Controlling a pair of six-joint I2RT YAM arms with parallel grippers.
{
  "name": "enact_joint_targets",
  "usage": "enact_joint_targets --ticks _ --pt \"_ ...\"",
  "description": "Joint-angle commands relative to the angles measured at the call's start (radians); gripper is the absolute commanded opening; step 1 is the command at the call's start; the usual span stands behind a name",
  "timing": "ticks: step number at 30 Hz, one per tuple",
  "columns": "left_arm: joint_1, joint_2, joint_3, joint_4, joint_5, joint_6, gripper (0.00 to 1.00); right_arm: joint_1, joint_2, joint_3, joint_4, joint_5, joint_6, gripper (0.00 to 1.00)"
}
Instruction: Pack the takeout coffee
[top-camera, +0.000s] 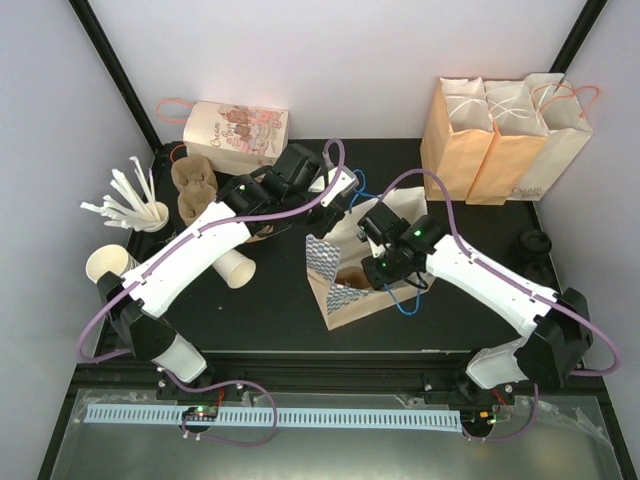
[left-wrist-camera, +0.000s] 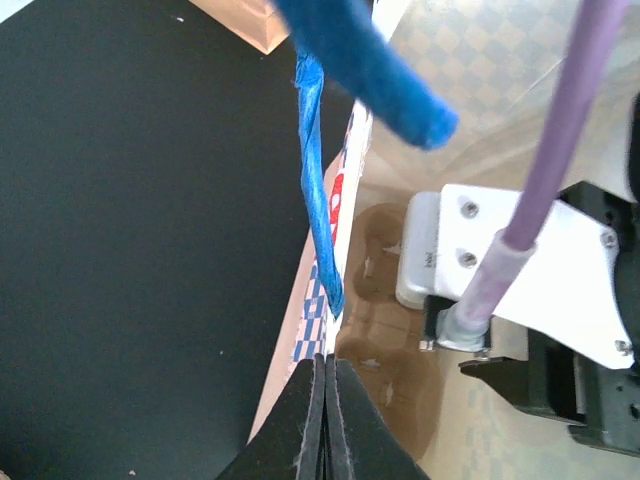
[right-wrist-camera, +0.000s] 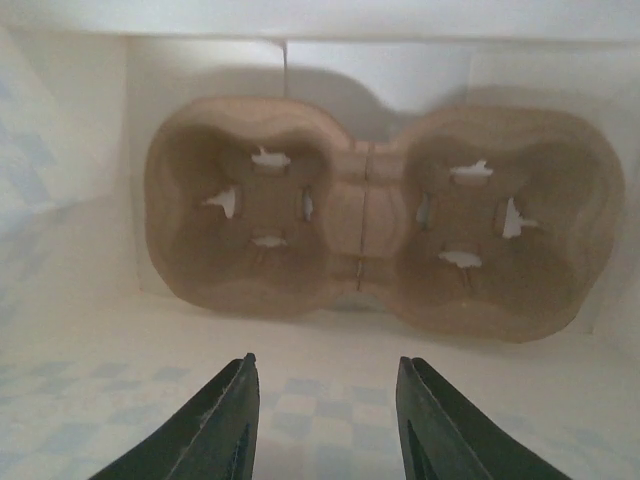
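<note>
A paper bag (top-camera: 335, 290) with a blue check print stands open at mid-table, a brown pulp carrier (top-camera: 352, 277) lying in its bottom. My left gripper (top-camera: 335, 205) is shut on the bag's rim (left-wrist-camera: 318, 300), and the left wrist view shows the closed fingertips (left-wrist-camera: 327, 365) beside the blue handle (left-wrist-camera: 312, 160). My right gripper (top-camera: 375, 270) is down inside the bag. It stands open (right-wrist-camera: 325, 375) just short of the two-cup carrier (right-wrist-camera: 370, 215), with nothing between the fingers. Black round lids (top-camera: 535, 245) sit at the table's right edge; I cannot tell whether these are the takeout coffee.
Three tan paper bags (top-camera: 505, 135) stand at the back right. A printed bag (top-camera: 235, 135) lies at the back left, beside stacked pulp carriers (top-camera: 193, 190). A cup of white stirrers (top-camera: 130, 205) and plain white cups (top-camera: 105, 262) (top-camera: 235, 268) are at the left.
</note>
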Motion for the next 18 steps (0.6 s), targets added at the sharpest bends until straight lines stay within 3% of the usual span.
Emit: enact_joint_targets --ticks 1,18 --pt "0.004 -0.032 -0.024 0.077 0.023 -0.038 0.02 0.013 0.035 -0.024 0.007 0.021 0.015 0.42" --pt "0.004 -0.044 -0.023 0.066 0.022 -0.027 0.01 0.012 0.230 -0.045 0.083 0.076 -0.019 0.41"
